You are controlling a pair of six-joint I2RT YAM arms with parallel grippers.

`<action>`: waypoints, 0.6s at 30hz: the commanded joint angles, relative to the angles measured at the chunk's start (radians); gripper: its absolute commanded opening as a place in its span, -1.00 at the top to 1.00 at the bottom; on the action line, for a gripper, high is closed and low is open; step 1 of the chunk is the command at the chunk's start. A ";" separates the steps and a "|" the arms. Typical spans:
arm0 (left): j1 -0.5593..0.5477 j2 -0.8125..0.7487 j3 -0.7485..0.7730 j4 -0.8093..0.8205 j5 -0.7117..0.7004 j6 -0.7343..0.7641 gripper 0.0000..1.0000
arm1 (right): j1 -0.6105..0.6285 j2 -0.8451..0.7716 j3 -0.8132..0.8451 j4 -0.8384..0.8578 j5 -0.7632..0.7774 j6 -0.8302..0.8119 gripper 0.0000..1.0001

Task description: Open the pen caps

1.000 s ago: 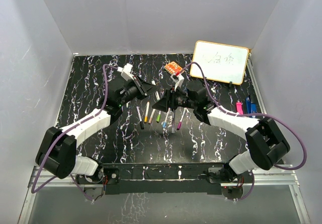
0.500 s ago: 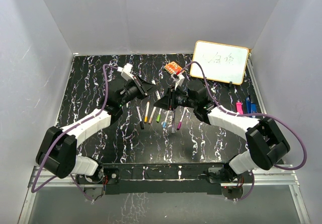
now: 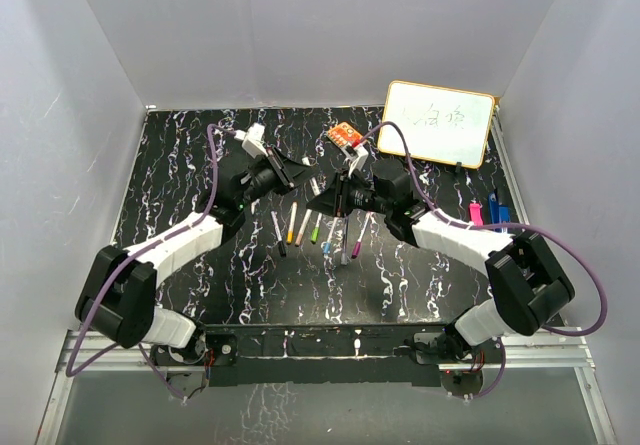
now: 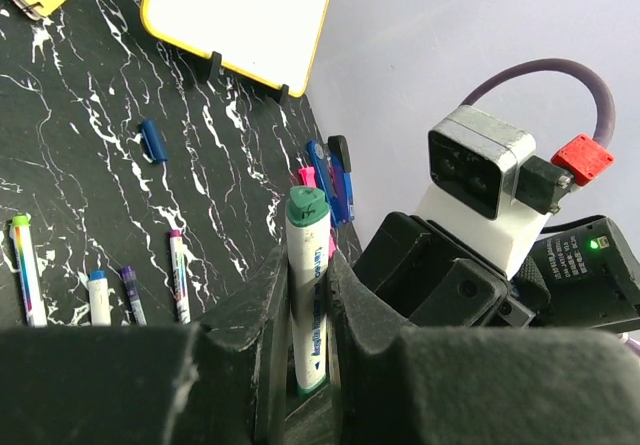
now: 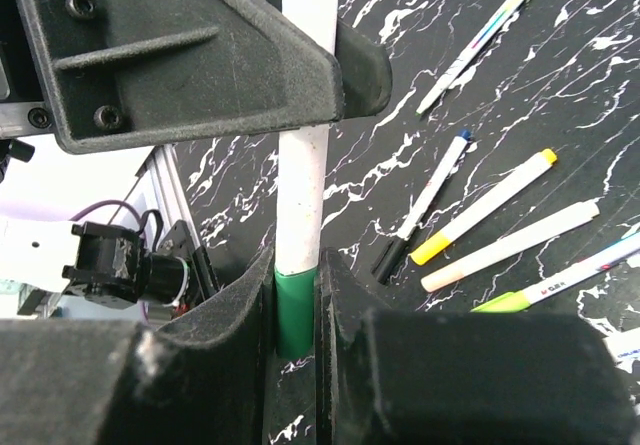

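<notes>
A white marker [image 3: 314, 186] hangs above the table between my two grippers. My left gripper [image 3: 294, 176] [image 4: 305, 265] is shut on its white barrel [image 4: 308, 295], and a green end [image 4: 307, 208] pokes out past the fingertips. In the right wrist view my right gripper [image 3: 326, 198] [image 5: 296, 275] is shut on the green pen cap [image 5: 296, 315]. The cap still sits flush on the barrel [image 5: 302, 185], which runs up behind one of the left fingers [image 5: 200, 55]. Several other capped pens [image 3: 318, 231] lie in a row on the black marbled table [image 3: 180, 165].
A yellow-framed whiteboard [image 3: 440, 123] stands at the back right. An orange spiral notebook lies beside it. Pink and blue clips [image 3: 488, 210] lie at the right edge. Loose pens [image 5: 480, 210] lie directly under the held marker.
My right gripper has closed on the green cap. Both grippers have drawn slightly closer together round the marker.
</notes>
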 commanded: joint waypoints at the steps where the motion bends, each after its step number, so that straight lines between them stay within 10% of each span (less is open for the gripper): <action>1: 0.103 0.051 0.079 0.047 -0.043 0.036 1.00 | 0.000 -0.014 -0.028 0.023 -0.046 0.005 1.00; 18: 0.256 0.172 0.276 0.027 -0.017 0.068 1.00 | 0.000 -0.044 -0.123 0.015 -0.081 0.006 1.00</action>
